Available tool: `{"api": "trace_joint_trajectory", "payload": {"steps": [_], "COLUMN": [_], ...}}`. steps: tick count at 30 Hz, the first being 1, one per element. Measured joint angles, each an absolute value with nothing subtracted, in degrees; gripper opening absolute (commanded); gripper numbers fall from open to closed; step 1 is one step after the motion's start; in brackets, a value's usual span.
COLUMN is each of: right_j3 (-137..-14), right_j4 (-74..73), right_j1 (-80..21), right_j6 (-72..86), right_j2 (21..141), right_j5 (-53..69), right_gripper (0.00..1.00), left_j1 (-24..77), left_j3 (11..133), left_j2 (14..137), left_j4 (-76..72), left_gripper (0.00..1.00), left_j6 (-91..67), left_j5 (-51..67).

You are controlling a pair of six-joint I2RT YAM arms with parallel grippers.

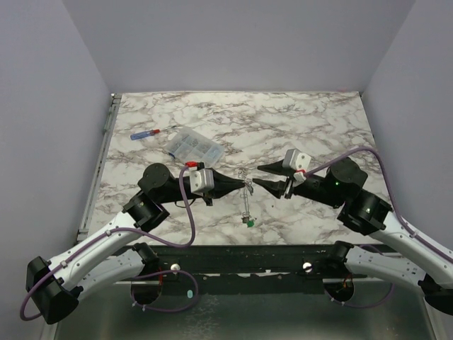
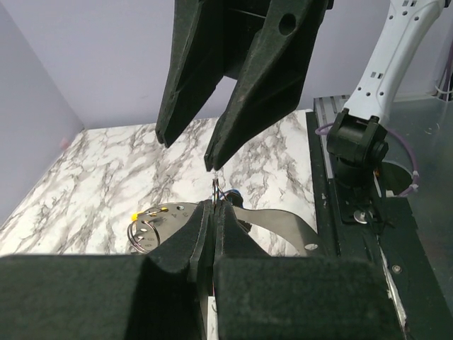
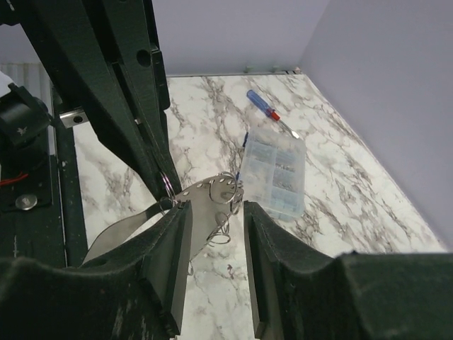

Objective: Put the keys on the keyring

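The left hand (image 1: 245, 188) is clamped on the keyring (image 2: 215, 186) above the tabletop (image 1: 318, 127), green key (image 1: 249, 222) below. The right hand (image 1: 256, 175) is open alongside. Threading likely comes next, needing fine alignment.

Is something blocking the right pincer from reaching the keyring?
Nothing visible does. The open right pincer sits right at the thin silver wire keyring, which the left pincer pinches. The clear plastic compartment box lies off to the side.
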State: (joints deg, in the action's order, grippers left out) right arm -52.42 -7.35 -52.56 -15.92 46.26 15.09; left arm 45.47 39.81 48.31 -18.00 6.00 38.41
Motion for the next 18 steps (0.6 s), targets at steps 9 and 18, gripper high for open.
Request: {"api": "trace_joint_trajectory", "payload": {"steps": [9, 18], "right_j3": [-56.8, -59.0], "right_j4": [-17.7, -22.5], "right_j1": [-52.6, -52.6], "right_j6": [-19.4, -19.8], "right_j2": [46.8, 50.1], "right_j5": [22.2, 27.4], "right_gripper": [0.40, 0.26], "left_j1": [45.3, 45.3], "left_j3": [39.8, 39.8], "left_j2": [48.4, 48.6], "left_j4": [-18.0, -18.0], "left_gripper": [0.00, 0.00], "left_j6": [5.4, 4.4], "left_j5": [44.1, 47.8]}}
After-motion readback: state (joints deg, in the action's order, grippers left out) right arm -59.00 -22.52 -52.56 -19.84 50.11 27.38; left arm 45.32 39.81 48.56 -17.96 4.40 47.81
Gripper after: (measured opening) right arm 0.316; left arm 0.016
